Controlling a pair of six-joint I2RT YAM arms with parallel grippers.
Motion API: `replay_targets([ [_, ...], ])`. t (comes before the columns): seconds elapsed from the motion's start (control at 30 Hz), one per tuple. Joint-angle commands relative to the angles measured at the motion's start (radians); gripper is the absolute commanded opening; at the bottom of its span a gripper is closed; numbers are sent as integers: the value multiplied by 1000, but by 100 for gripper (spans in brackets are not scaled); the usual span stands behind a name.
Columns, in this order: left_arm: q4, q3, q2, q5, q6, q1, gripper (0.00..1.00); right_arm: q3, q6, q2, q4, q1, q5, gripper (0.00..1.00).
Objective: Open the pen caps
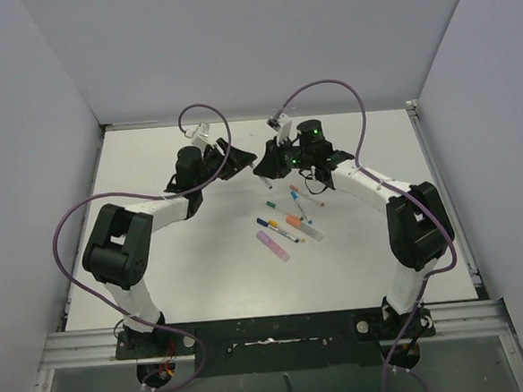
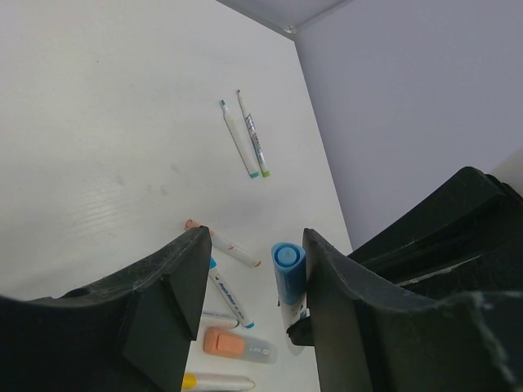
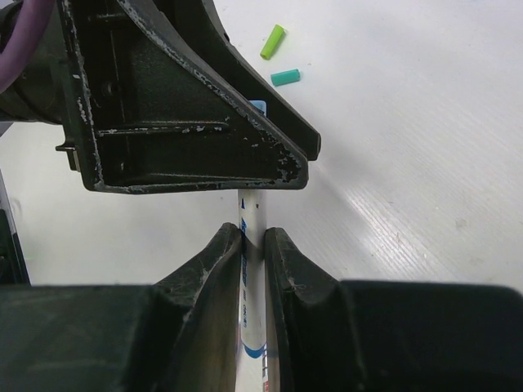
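My right gripper [image 3: 253, 234] is shut on the white body of a blue-capped pen [image 3: 252, 269] and holds it above the table. Its blue cap [image 2: 288, 263] stands between the fingers of my open left gripper [image 2: 255, 237], close against the right-hand finger [image 2: 343, 286]; the jaws are wide apart. In the top view the two grippers meet at the table's back middle, left [image 1: 244, 160] and right [image 1: 266, 164]. A loose green cap [image 3: 273, 41] and a teal cap [image 3: 285, 77] lie on the table beyond them.
Several pens lie in a cluster mid-table [image 1: 286, 226], among them an orange-capped highlighter [image 2: 237, 345] and a pink one [image 1: 272, 245]. Two uncapped thin pens [image 2: 245, 139] lie side by side farther out. Grey walls enclose the table.
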Motion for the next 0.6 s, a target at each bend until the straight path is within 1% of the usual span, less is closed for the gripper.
replay_targets([
  [0.0,97,-7,-79,-15,-7,-5,47,26,-19,-11,13,16,-1,0],
  [0.1,113,-15,-84,-17,-14,-5,46,25,-23,-9,9,18,2,0],
  [0.33,146,-22,-87,-11,-34,-9,35,25,-26,3,8,21,7,0],
  [0.5,156,-25,-84,-7,-43,-11,25,31,-25,14,8,22,8,0],
  [0.57,158,-27,-84,-6,-47,-12,18,32,-25,17,8,23,9,0],
])
